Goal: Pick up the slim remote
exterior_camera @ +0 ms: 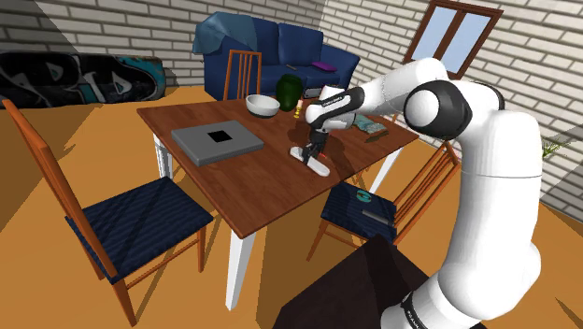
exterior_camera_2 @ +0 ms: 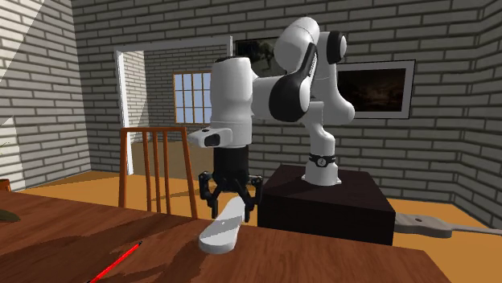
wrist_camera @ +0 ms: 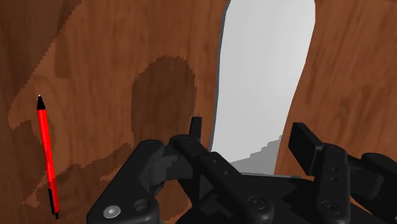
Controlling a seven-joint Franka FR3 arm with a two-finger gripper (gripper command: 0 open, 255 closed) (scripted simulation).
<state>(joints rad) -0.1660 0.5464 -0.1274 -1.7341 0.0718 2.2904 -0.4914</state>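
The slim remote [exterior_camera_2: 224, 229] is a long white bar with rounded ends, lying near the wooden table's [exterior_camera: 262, 187] edge on the stand's side. My black gripper [exterior_camera_2: 229, 205] points straight down over one end of it and is open around that end. In the wrist view the remote [wrist_camera: 264, 76] runs away from the gripper [wrist_camera: 250, 137], with one finger [wrist_camera: 196, 130] a little apart from each long side. In the shoulder view the gripper [exterior_camera: 308, 152] stands over the remote [exterior_camera: 318, 168]. From the second exterior view the end between the fingers looks slightly raised.
A red pen [exterior_camera_2: 117, 263] lies on the table a hand's width from the remote. Further across the table are a flat grey slab [exterior_camera: 217, 142], a white bowl [exterior_camera: 263, 106] and a dark green vase [exterior_camera: 288, 89]. Wooden chairs [exterior_camera: 140, 220] with blue seats stand around the table.
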